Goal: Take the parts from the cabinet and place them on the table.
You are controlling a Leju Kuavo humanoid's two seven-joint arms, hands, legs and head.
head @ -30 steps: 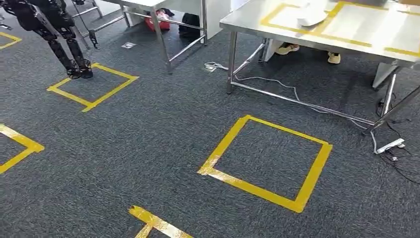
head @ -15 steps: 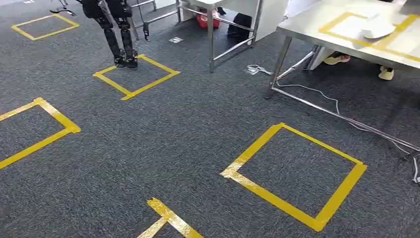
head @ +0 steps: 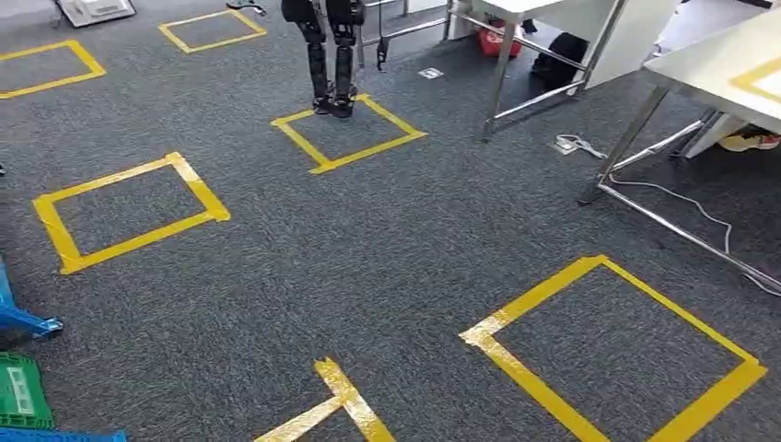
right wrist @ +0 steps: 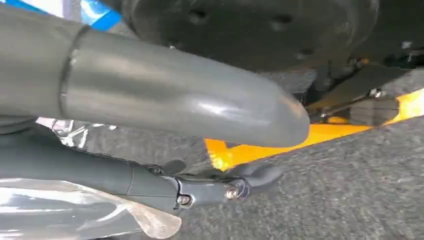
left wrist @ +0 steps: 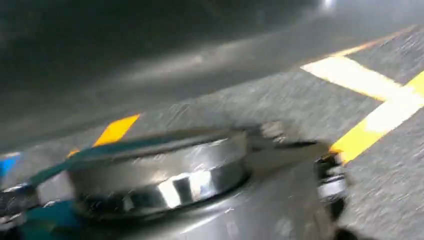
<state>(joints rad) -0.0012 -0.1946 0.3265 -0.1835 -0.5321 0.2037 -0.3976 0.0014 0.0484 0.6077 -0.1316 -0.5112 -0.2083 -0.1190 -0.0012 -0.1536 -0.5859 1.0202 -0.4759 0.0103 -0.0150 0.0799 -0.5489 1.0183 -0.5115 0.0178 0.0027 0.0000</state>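
Grey carpet marked with yellow tape squares (head: 617, 354) runs across the room. In the right wrist view, the shiny, clear-looking shape is part of the right hand's own finger. It sits below the thick grey thumb and a dark finger (right wrist: 200, 190), which have nothing between them, above the carpet and a yellow tape line.

The left wrist view is badly blurred. The left hand (left wrist: 265, 205) is a grey smear beside a shiny round metal shape (left wrist: 160, 170), and I cannot tell whether its fingers are spread or holding anything.

A steel-legged table (head: 718, 69) with yellow tape on top stands at the far right, with a white cable (head: 681, 204) trailing beneath it. Another robot's dark legs (head: 332, 64) stand on a far tape square. A second steel table (head: 516, 18) is behind them to the right. A green crate (head: 20, 391) and blue plastic (head: 23, 318) sit at the near left.
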